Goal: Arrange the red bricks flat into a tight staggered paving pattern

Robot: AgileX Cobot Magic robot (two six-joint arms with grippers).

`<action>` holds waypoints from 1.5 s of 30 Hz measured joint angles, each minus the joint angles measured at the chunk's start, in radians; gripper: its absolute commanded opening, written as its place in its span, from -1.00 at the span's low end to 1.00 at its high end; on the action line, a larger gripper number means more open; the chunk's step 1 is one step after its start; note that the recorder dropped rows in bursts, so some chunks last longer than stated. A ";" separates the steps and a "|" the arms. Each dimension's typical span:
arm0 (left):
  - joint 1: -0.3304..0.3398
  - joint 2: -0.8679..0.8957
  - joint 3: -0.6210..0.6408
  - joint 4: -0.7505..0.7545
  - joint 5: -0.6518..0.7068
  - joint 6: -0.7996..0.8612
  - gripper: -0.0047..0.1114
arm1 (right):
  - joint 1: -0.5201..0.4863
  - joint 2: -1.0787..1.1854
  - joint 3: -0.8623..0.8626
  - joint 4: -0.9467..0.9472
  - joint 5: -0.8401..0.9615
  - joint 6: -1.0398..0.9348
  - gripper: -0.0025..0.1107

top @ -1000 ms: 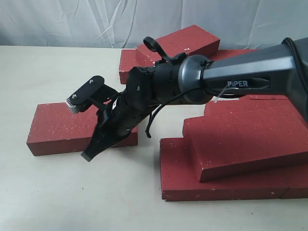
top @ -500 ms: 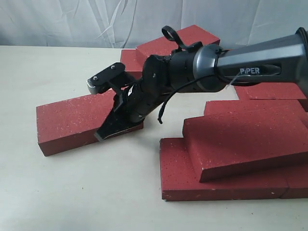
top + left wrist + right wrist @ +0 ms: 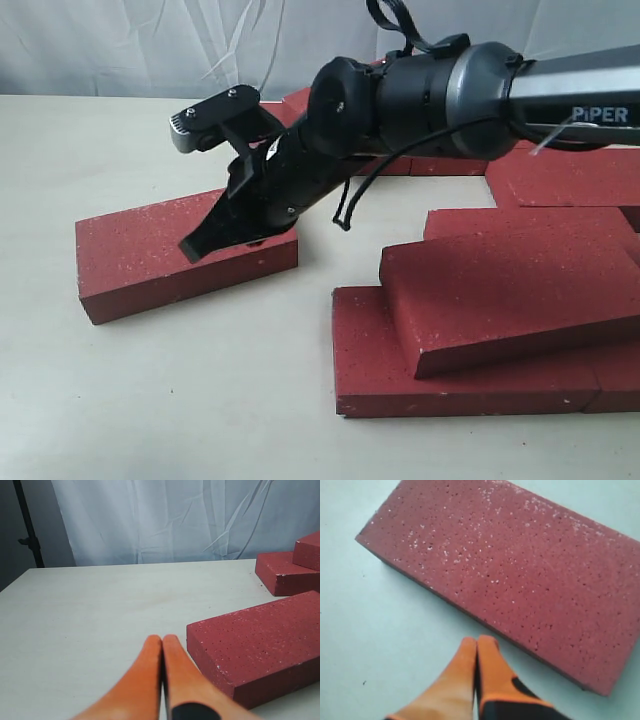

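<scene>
My right gripper [image 3: 200, 243] has lifted. A second ago its tip sat low at the near edge of the loose brick [image 3: 150, 255], and it now rides higher over the top face. The brick has also swung a little, so its right end lies further back, toward the others.

That brick lies flat on the table [image 3: 200, 410] at about 9 o'clock in the exterior view, well apart from the stack [image 3: 500, 290] at 4 o'clock. In the stack one brick rests tilted across a flat layer. More bricks [image 3: 560, 180] lie at 1 o'clock, partly behind my arm.

The right gripper's fingers are pressed together with nothing between them. The wrist view puts their tips right at a long edge of the brick, but I cannot tell whether they touch it. My left gripper [image 3: 162, 647] is also closed on nothing, held well above the table.

I judge the brick heavy, rigid and gritty. It should not slip in the pads, but it will drag hard on the table and tip if held off-centre. I would open wide and take it across the short width at mid-length, one finger on each long edge — or keep the fingers closed and shove it flat from an end face.
</scene>
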 measured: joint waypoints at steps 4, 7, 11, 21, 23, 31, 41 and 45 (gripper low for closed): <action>0.000 0.000 0.000 0.000 0.000 0.000 -0.92 | -0.048 0.000 -0.001 0.041 0.055 0.000 -0.97; 0.000 0.000 0.000 0.000 0.000 0.000 -0.92 | -0.111 0.000 -0.012 0.067 0.122 0.000 -0.97; 0.000 0.000 0.000 0.000 0.000 0.000 -0.92 | -0.174 0.000 -0.012 0.069 0.149 0.000 -0.97; 0.000 0.000 0.000 0.000 0.000 0.000 -0.92 | -0.199 0.000 -0.012 0.065 0.135 0.000 -0.97; 0.000 0.000 0.000 0.000 0.000 0.000 -0.92 | -0.199 0.000 -0.012 0.084 0.135 0.000 -0.97; 0.000 0.000 0.000 0.000 0.000 0.000 -0.92 | -0.199 0.000 -0.048 0.128 0.202 0.000 -0.97; 0.000 0.000 0.000 0.000 0.000 0.000 -0.92 | -0.127 0.019 -0.259 0.080 0.320 0.022 -0.97; 0.000 0.000 0.000 0.000 0.000 0.000 -0.92 | -0.047 0.077 -0.358 0.014 0.347 0.067 -0.97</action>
